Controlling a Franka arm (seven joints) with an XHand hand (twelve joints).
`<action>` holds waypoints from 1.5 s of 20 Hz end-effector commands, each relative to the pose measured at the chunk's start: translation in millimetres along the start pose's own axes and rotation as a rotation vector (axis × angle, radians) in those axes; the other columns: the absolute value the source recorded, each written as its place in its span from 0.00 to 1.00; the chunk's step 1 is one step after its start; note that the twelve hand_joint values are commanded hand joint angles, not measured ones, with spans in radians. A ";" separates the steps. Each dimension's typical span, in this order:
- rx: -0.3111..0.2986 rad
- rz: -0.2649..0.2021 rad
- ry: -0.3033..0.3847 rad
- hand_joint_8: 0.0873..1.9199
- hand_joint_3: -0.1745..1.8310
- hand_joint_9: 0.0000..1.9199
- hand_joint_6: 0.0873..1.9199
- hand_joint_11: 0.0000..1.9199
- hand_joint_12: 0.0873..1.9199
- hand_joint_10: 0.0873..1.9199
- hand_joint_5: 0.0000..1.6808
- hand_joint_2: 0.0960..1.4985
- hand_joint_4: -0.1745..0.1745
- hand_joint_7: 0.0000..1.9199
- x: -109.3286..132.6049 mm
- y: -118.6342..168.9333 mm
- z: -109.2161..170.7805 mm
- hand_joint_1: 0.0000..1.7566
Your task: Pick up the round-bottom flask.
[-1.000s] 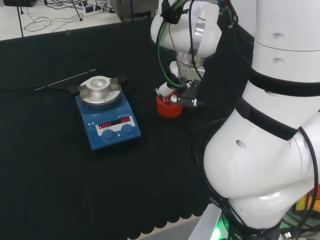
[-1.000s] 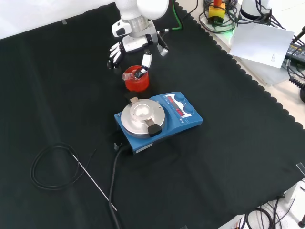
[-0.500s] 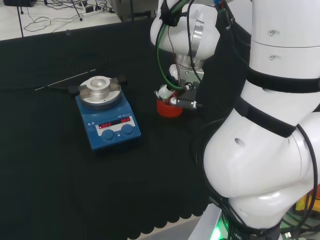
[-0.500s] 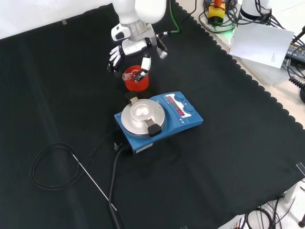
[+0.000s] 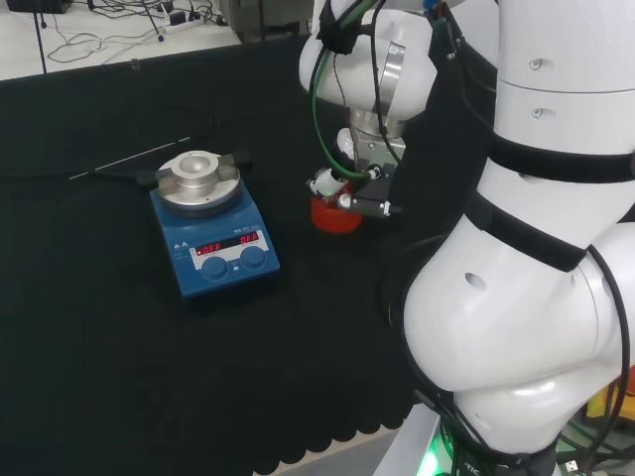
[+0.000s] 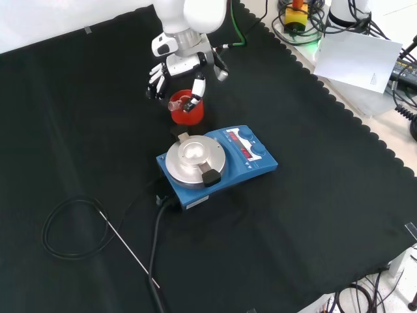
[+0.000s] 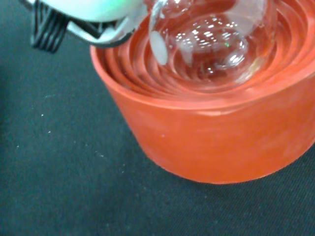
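The clear round-bottom flask (image 6: 176, 102) sits in a red ribbed stand (image 6: 189, 115) on the black cloth, its neck leaning left in the front view. The hand (image 6: 180, 64) hangs just above and behind it. Its fingers (image 6: 155, 79) are spread and fairly straight to the left of the neck, apart from it. The thumb (image 6: 197, 86) reaches down over the stand on the other side. Up close in the wrist view, the flask's bulb (image 7: 211, 39) rests inside the stand (image 7: 221, 128), with a part of the hand (image 7: 93, 14) at the rim. From the head view, the hand (image 5: 359, 188) covers the stand (image 5: 335, 218).
A blue stirrer plate (image 6: 242, 154) with a round metal top stands just in front of the stand in the front view, and to its left as the stirrer (image 5: 224, 254) shows in the head view. A black cable (image 6: 70, 228) and a thin rod (image 6: 127, 248) lie on the cloth.
The hand has shifted slightly over the stand, its thumb edging nearer the flask's neck. Flask and stand have stayed in place.
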State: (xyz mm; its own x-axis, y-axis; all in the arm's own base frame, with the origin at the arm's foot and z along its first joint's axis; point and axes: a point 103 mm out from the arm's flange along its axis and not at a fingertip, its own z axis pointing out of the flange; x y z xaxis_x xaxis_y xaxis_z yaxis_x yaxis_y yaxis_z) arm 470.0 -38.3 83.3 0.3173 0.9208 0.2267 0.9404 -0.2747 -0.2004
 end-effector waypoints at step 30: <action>0.009 -0.010 0.015 0.33 0.41 0.32 0.37 0.14 0.70 0.29 0.51 0.34 0.32 0.20 1.2 -1.5 3.3 0.52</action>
State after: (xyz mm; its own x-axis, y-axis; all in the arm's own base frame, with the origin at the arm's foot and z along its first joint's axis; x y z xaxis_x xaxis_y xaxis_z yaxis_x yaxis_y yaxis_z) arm 467.9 -38.3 82.0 0.3112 0.9186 0.2436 0.9432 -0.2673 -0.1972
